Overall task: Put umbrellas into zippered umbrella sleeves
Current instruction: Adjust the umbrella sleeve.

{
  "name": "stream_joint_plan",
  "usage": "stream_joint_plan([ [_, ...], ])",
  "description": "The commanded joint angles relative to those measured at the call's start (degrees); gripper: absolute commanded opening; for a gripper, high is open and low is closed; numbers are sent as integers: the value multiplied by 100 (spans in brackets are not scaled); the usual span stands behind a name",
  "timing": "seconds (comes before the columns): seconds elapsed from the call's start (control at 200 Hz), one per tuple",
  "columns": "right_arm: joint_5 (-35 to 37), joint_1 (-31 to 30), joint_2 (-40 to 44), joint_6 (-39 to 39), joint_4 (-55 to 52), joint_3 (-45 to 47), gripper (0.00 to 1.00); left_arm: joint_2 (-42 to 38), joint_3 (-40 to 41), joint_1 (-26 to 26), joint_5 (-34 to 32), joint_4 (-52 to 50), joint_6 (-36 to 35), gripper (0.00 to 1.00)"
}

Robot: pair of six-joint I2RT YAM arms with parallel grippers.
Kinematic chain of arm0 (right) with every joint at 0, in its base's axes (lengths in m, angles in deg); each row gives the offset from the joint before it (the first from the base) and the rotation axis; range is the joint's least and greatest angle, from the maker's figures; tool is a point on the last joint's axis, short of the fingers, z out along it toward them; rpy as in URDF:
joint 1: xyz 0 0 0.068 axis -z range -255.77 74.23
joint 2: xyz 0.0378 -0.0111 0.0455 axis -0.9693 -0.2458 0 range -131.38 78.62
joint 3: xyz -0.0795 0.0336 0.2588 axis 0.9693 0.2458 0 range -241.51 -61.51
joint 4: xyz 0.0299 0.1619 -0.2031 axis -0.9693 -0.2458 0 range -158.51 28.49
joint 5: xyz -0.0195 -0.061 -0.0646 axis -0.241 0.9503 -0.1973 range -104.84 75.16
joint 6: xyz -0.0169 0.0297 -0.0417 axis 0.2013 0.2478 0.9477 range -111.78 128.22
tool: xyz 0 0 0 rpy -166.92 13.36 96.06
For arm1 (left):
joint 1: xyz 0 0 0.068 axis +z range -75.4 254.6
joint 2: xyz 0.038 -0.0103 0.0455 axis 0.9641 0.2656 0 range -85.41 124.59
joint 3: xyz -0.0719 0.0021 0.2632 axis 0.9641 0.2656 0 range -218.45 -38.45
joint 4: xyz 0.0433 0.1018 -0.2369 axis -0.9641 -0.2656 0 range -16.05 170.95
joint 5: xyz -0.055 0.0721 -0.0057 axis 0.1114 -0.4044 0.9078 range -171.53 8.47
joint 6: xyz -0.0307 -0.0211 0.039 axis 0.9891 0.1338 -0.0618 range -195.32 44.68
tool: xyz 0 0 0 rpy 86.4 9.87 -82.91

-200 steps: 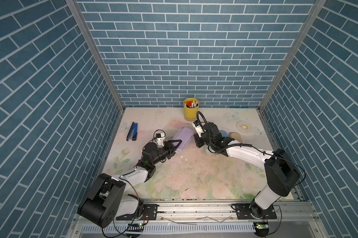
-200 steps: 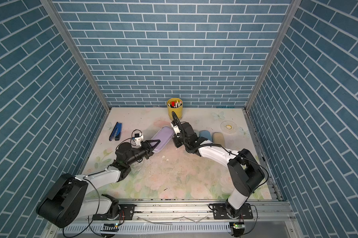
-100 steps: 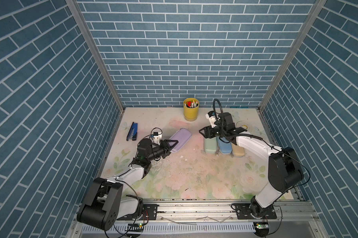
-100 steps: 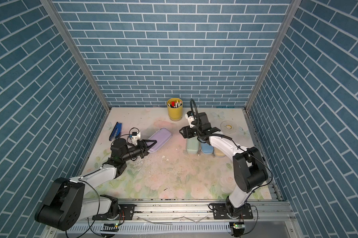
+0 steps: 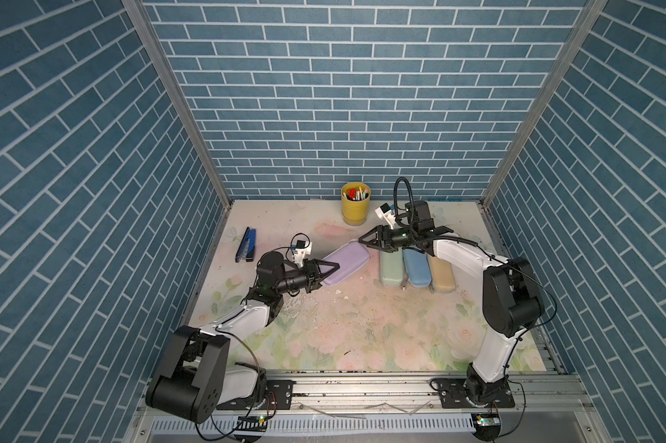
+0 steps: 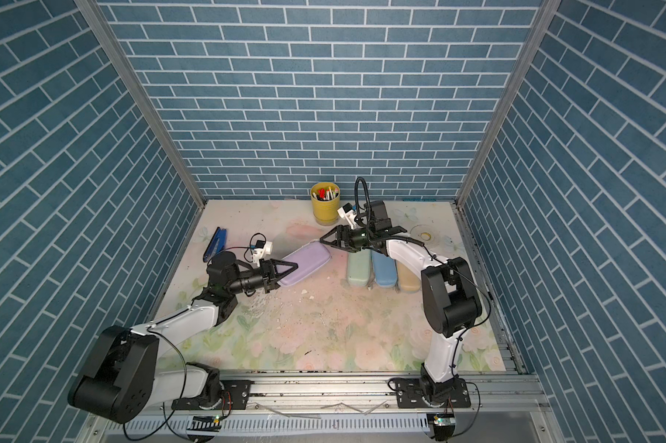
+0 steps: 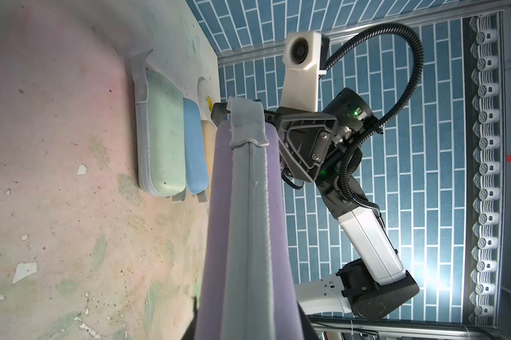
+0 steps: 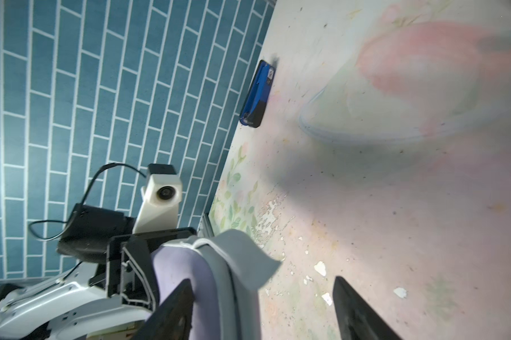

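Left gripper clamped on the near end of the lilac sleeve; the sleeve is zipped and held flat, its grey zip seam facing the left wrist camera; it runs diagonally from the left gripper toward the back of the surface; can't tell if its underside touches the surface.

Right gripper sits at the sleeve's far end, jaws wide apart, gripping nothing; in the right wrist view one of its fingers is clear of the sleeve, the opposite one is right against the lilac shell; the grey tab at that end hangs between them.

Mint sleeve, light-blue sleeve and tan sleeve lie flat in a row, side by side and touching, just beside the lilac one and under the right forearm; all look closed.

Yellow pen cup at the back wall; blue stapler near the left wall.
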Motion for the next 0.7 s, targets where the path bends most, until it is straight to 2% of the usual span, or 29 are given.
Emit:
stream_joint_plan([
  [0.0, -566, -137, 5, -89, -122, -92, 74, 104, -309, -51, 348, 1070, 162, 32],
  [0.2, -986, -208, -55, -236, -24, -32, 74, 185, -364, -60, 409, 1295, 248, 30],
  [0.305, -1209, -266, -117, -401, 124, -42, 66, 197, -514, -60, 472, 1120, 144, 32],
  [0.345, -1273, -276, -132, -579, 332, -36, 61, 195, -598, -60, 461, 924, 53, 36],
  [0.42, -1233, -268, -127, -981, 753, -23, 47, 81, -739, -60, 297, 220, -358, 52],
  [0.48, -1015, -238, -110, -1421, 1182, 26, 35, -194, -727, -32, -121, -246, -707, 67],
  [0.565, -464, -165, -67, -2284, 1936, 217, 19, -765, -420, 217, -1082, -468, -823, 78],
  [0.635, 86, -158, -27, -3185, 2849, 472, 15, -1293, 86, 448, -2088, -402, -561, 84],
  [0.695, 678, -162, 28, -3871, 3493, 715, 14, -1667, 454, 446, -2933, -509, -402, 88],
])
